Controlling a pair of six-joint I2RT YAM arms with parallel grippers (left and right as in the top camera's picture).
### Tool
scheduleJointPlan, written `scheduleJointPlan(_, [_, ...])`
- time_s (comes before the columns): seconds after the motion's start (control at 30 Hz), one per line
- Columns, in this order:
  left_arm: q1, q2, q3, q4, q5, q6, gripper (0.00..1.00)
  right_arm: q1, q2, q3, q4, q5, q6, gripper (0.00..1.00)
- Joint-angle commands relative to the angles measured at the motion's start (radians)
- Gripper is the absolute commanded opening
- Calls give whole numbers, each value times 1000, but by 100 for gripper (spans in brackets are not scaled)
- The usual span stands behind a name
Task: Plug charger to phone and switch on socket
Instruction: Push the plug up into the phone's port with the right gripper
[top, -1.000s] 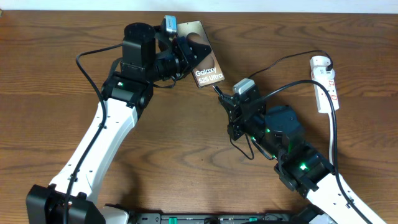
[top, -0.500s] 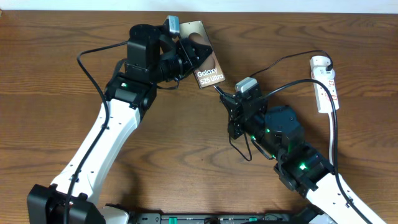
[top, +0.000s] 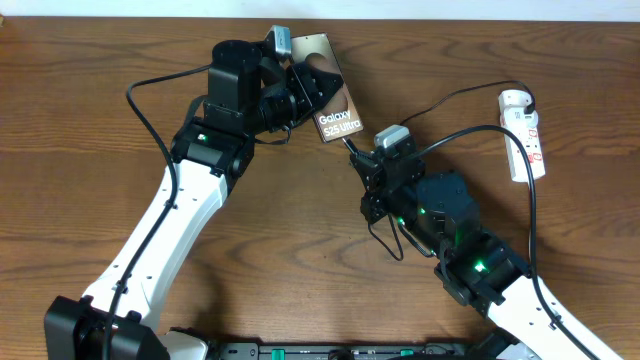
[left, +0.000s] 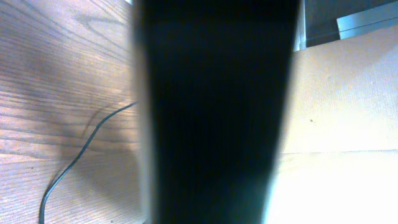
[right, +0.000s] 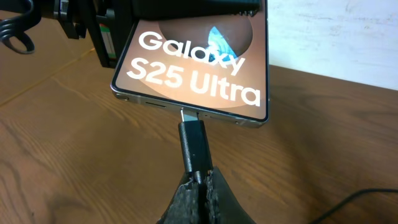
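Phone, tilted, is clamped in the left gripper at the far middle of the table. The charger tip meets the port in its bottom edge, pinched by the right gripper. The socket lies far right.

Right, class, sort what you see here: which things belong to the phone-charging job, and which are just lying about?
Belong to the job: flat grey-brown phone, held by the left gripper; thin black charger cable, its connector pinched in the right gripper at the phone's port; white plastic power strip with red markings.
Just there: brown wooden table; black lead looping off the left arm.
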Motion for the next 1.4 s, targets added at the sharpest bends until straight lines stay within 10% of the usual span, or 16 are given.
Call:
scheduleJointPlan(0.0, [-34,-7,11,-2,74,13,7,4,5,9,50,45,23,1])
scheduleJointPlan(1.37, [-76,-7,11,-9,124,156,7,10,23,9,185,79,216,1])
